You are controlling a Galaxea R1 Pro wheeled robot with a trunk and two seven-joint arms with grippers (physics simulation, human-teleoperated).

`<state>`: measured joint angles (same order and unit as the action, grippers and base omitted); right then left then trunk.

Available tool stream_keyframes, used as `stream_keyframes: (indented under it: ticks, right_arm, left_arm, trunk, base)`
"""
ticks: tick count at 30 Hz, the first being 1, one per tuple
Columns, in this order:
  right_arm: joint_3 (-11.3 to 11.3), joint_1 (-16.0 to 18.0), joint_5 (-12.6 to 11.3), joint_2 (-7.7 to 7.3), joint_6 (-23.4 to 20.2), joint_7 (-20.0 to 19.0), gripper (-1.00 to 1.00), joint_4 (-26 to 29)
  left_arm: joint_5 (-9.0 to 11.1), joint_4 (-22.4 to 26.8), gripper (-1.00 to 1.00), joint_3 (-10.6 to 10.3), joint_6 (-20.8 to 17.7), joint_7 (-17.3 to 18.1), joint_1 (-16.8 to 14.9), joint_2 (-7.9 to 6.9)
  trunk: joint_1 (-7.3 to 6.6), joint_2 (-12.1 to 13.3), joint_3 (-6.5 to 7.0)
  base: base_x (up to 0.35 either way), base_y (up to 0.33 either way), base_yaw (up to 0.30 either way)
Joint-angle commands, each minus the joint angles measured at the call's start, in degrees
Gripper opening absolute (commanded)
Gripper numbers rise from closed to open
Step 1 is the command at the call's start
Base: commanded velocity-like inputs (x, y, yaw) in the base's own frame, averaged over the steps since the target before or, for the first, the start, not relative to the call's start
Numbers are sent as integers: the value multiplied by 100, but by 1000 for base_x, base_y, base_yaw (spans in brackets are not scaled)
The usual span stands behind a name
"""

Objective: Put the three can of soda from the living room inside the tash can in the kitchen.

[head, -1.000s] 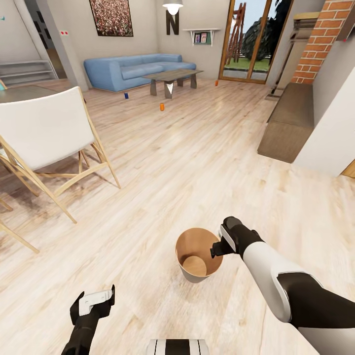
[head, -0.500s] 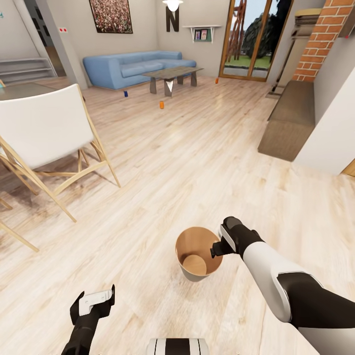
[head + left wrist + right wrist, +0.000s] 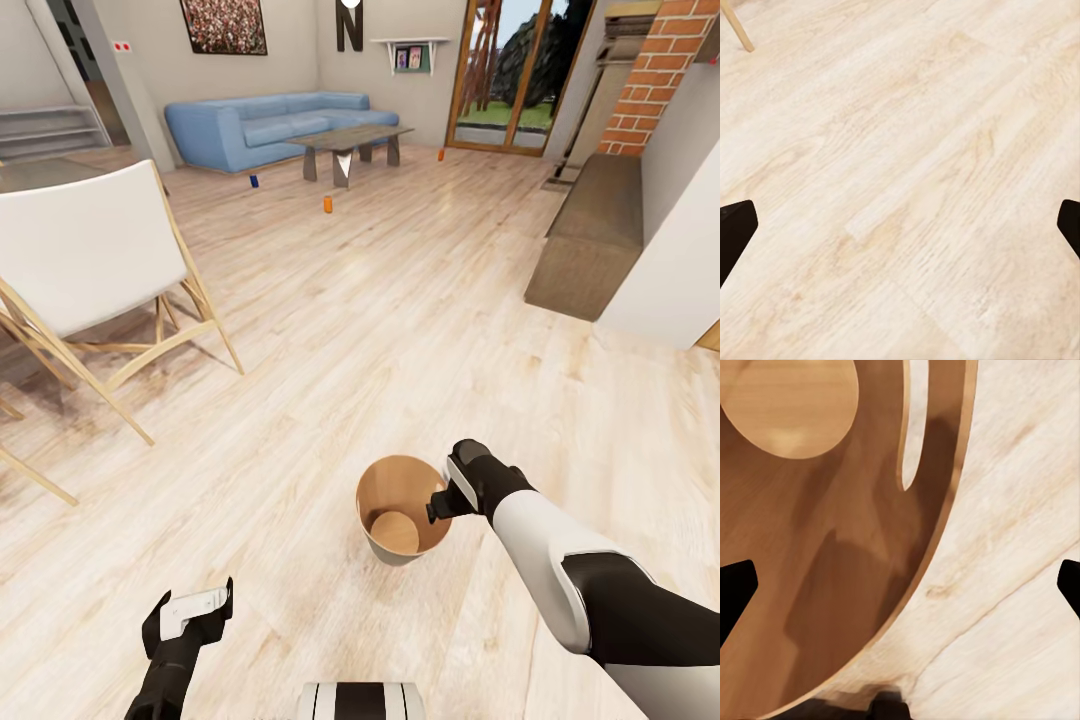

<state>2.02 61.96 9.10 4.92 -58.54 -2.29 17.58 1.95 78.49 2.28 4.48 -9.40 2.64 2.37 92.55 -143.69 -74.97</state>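
The copper-brown trash can (image 3: 372, 495) stands on the light plank floor just in front of me, with nothing in its tan inside. My right gripper (image 3: 438, 507) hangs open over the can's right rim (image 3: 937, 502), its jaws wide apart on either side of that rim. Low at the left, my left gripper (image 3: 192, 606) is open over bare floor (image 3: 900, 187). Far ahead on the living room floor stand a dark blue can (image 3: 254, 181), an orange can (image 3: 327, 204) and a second orange can (image 3: 440, 154) near the glass doors.
A white folding chair (image 3: 90, 250) stands at the left. The blue sofa (image 3: 260, 125) and low table (image 3: 350, 140) are at the far end. A dark low bench (image 3: 590, 235), a brick column (image 3: 650, 80) and a white wall corner line the right side.
The whole view has shifted, so the camera moved: the far room sits a little higher in the picture. The trash can shifted slightly with the floor. Both arms hold the same pose.
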Motion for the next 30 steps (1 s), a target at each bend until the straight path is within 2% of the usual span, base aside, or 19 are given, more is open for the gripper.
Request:
stream_keyframes:
  ticks: [1, 21, 30]
  right_arm:
    - [0, 0, -1, 0, 0, 0, 100, 0]
    - [5, 0, -2, 15, 0, 0, 100, 0]
    - [3, 0, -3, 12, 0, 0, 100, 0]
  left_arm:
    - [0, 0, 100, 0, 0, 0, 0, 0]
    - [0, 0, 100, 0, 0, 0, 0, 0]
    - [1, 0, 100, 0, 0, 0, 0, 0]
  trunk:
    - [0, 0, -2]
    - [0, 0, -13]
    - [0, 0, -73]
  base:
    - [0, 0, 0]
    - [0, 0, 0]
    - [0, 0, 0]
